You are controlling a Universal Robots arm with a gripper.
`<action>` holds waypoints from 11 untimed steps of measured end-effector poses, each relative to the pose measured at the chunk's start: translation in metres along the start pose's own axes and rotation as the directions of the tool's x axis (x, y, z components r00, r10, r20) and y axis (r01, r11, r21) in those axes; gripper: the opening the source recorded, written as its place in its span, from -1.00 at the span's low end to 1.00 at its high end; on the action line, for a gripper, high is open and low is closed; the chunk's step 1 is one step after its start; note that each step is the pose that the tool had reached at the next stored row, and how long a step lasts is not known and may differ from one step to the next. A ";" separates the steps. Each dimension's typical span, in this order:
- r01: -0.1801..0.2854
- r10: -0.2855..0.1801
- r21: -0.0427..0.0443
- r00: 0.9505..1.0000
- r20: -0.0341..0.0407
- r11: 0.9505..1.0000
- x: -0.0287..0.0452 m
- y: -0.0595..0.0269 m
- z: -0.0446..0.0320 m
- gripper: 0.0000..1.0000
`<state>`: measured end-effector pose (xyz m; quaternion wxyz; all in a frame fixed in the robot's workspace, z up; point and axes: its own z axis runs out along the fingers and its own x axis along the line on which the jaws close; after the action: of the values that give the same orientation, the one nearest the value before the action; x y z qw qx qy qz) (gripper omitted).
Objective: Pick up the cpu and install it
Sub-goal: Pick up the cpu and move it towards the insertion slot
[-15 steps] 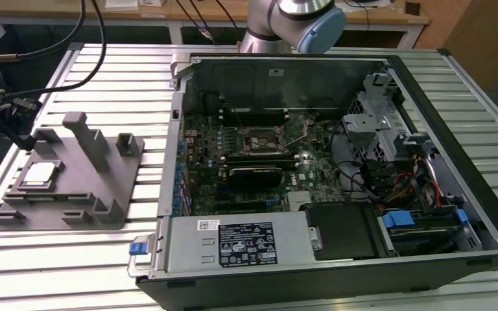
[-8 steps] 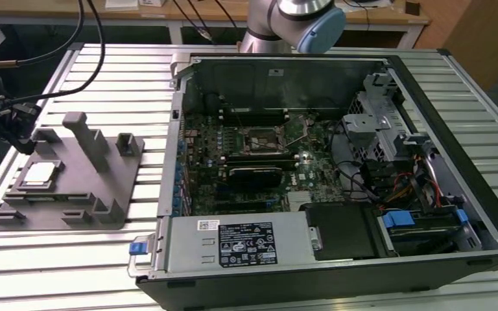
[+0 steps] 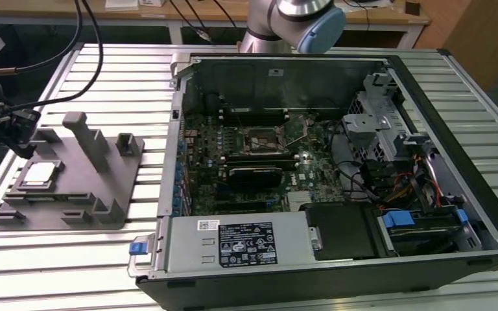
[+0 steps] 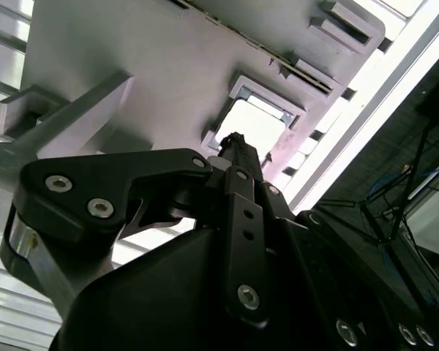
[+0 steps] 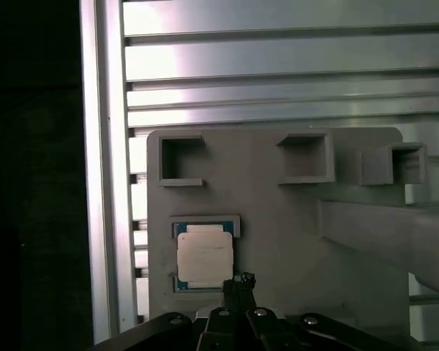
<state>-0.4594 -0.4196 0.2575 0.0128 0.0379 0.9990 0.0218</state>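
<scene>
The cpu (image 3: 41, 173) is a small pale silver square lying flat in a pocket of the grey plastic fixture (image 3: 102, 188) at the exterior view's left. In both wrist views the cpu (image 5: 203, 256) (image 4: 257, 126) rests in its recess, with nothing holding it. My gripper (image 3: 21, 146) hangs just above the fixture beside the cpu. Its black fingers meet in one narrow tip (image 5: 238, 282) (image 4: 234, 140) close to the chip's edge, shut and empty. The open computer case (image 3: 179, 97) shows the motherboard and its socket (image 3: 264, 138), well to the right.
The fixture has upright posts (image 3: 89, 139) and square pockets (image 5: 181, 159) near my gripper. The slatted metal table (image 3: 76, 259) runs under everything. Cables (image 3: 50, 58) hang at the exterior view's left. The case holds a power supply (image 3: 236, 243) and drive bays (image 3: 414, 227).
</scene>
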 end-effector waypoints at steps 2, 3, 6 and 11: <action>0.000 0.000 0.000 1.000 0.000 1.000 0.0014 -0.0004 0.0024 -0.79; 0.000 0.000 0.000 1.000 0.000 1.000 0.0021 -0.0006 0.0036 -0.79; 0.000 0.000 0.000 1.000 0.000 1.000 0.0042 -0.0013 0.0075 -0.79; 0.003 -0.003 0.000 1.000 0.000 1.000 0.0074 -0.0023 0.0143 -0.79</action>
<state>-0.4665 -0.4206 0.2430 0.0127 0.0364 0.9990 0.0219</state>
